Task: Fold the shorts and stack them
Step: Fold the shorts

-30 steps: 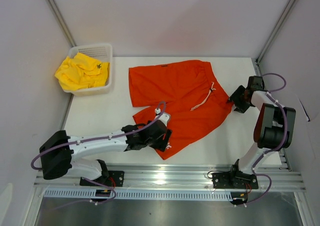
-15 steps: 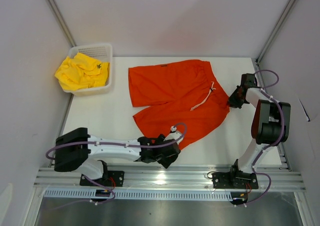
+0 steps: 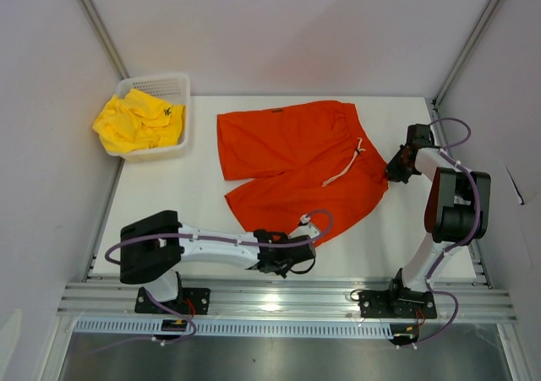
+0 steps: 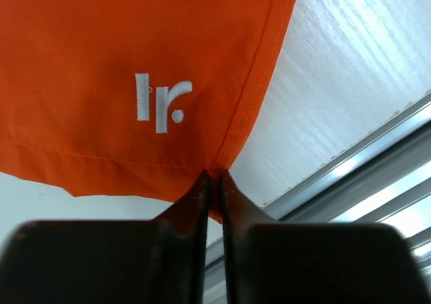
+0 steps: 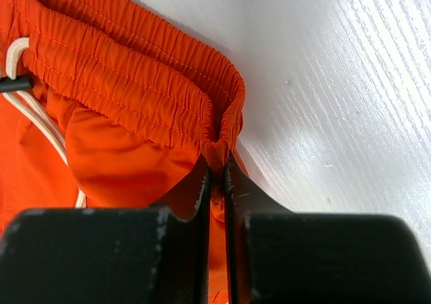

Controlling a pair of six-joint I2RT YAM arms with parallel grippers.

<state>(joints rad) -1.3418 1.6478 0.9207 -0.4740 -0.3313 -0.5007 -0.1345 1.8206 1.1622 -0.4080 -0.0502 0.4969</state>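
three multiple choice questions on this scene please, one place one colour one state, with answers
1. Where are the yellow shorts? A spread flat B in the white basket C hanging from a tool
2. What colour is the drawstring on the orange shorts? A white B black C green
3. The left tool is: A wide open B out of view C shut on the orange shorts' hem

B: they lie bunched in the basket. A: the cord shows white against orange. C: the left wrist view shows it pinching the hem corner.

Pinching a hem corner of the orange-red shorts with the low, far-stretched left gripper; clamping the waistband with the right gripper.
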